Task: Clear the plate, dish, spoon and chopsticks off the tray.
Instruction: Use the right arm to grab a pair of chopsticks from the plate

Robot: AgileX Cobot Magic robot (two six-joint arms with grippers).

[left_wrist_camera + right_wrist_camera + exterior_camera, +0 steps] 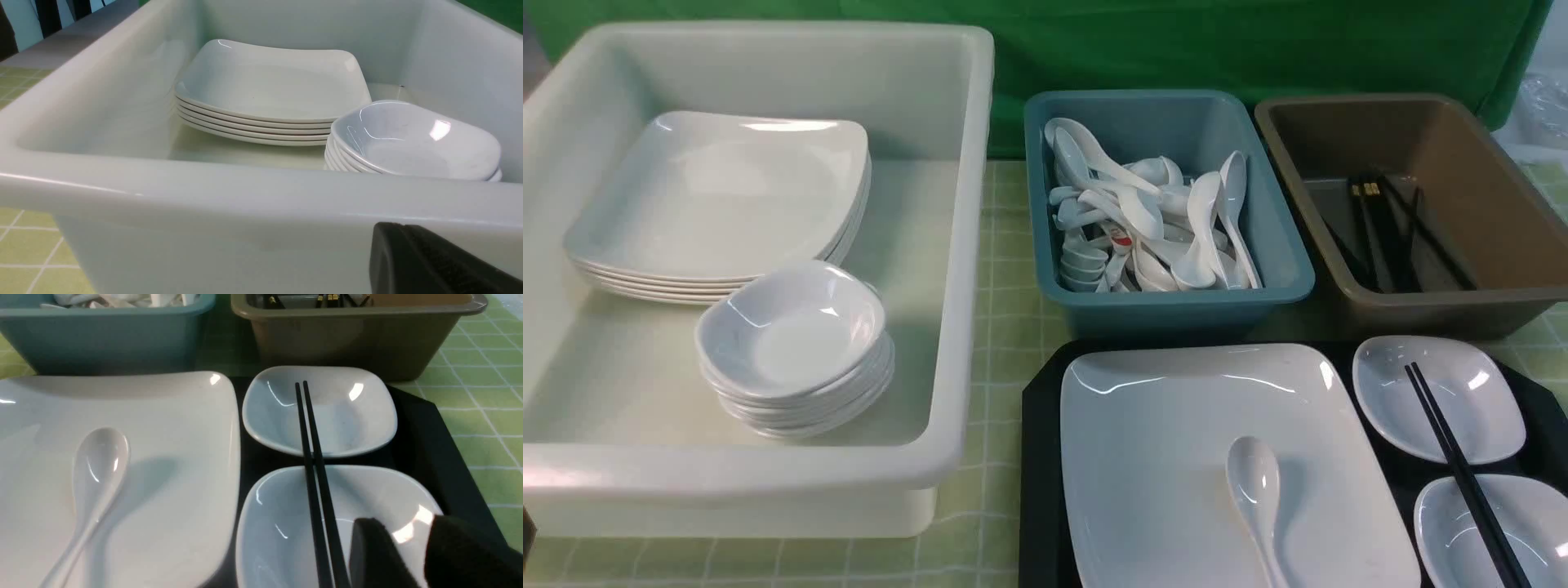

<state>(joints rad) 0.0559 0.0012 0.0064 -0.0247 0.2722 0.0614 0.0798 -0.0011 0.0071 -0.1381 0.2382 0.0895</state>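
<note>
The pair of thin black chopsticks [314, 477] bridges two small deep white dishes and rests only on their rims. The likeliest failure is therefore a pinch that catches one stick and rolls the other into the near dish [278, 522] or onto the black rectangular plastic tray [421, 428]. A descent that goes too deep could also press on the glossy dish and tip or skate it. The right fingers [461, 559] stand parted with nothing between them, over the near dish, though how high above it is hard to judge from this angle. The chopsticks lie just beside these fingers, on the side toward the large glossy white squarish plate [163, 457], not between them. The far dish [347, 416] sits beyond the fingertips, and the brown plastic bin [351, 339] holding other chopsticks is further on. The white soup spoon [98, 465] lies on the plate, well apart from these fingers, past the chopsticks. The left fingers [425, 261] are pressed shut outside the near wall of the big white plastic bin [245, 192], with nothing of the tray near them.
</note>
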